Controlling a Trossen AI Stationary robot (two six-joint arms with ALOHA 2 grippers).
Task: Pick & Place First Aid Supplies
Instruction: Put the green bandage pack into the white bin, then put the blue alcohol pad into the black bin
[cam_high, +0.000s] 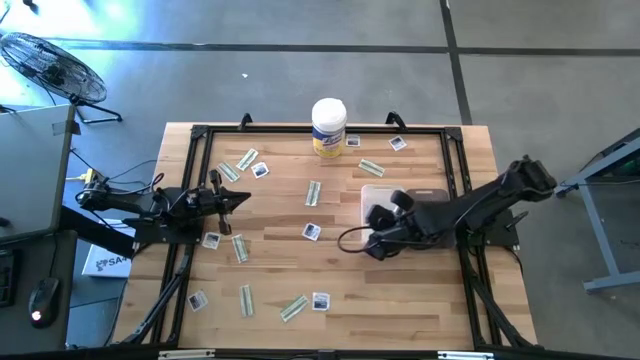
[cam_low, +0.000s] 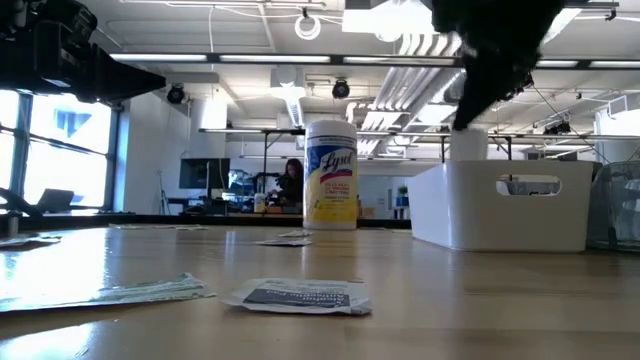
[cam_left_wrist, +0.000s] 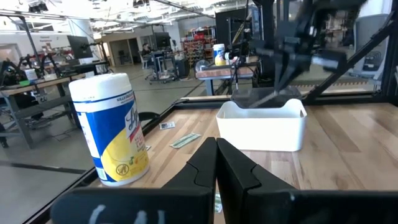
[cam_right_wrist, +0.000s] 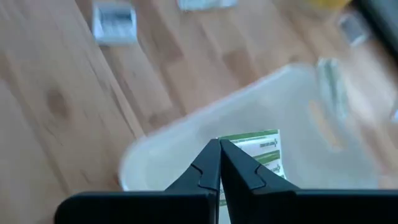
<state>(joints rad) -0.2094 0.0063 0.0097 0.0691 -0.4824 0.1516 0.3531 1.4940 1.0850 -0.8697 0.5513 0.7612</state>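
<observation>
Several first aid supplies lie flat on the wooden table: narrow green-white strips (cam_high: 240, 248) and small white squares (cam_high: 312, 231). One green-white packet (cam_right_wrist: 261, 149) is up in my right gripper (cam_right_wrist: 219, 163), which is shut on it and slants down over the white bin (cam_high: 372, 195); the low view shows this gripper (cam_low: 470, 110) above the bin (cam_low: 500, 205). My left gripper (cam_high: 240, 200) waits shut and level at the table's left, holding nothing. My right gripper pinches the green-white packet by one edge (cam_right_wrist: 244, 154) between its two shut fingers. The fingers slant down from the table's right side. The packet is lifted clear and sticks out sideways from the fingers, above the inside of the bin.
A tall white canister with a yellow label (cam_high: 329, 125) stands at the table's far edge. More packets lie near the far edge (cam_high: 371, 167) and the near edge (cam_high: 293, 308). A black frame (cam_high: 200, 132) rims the table.
</observation>
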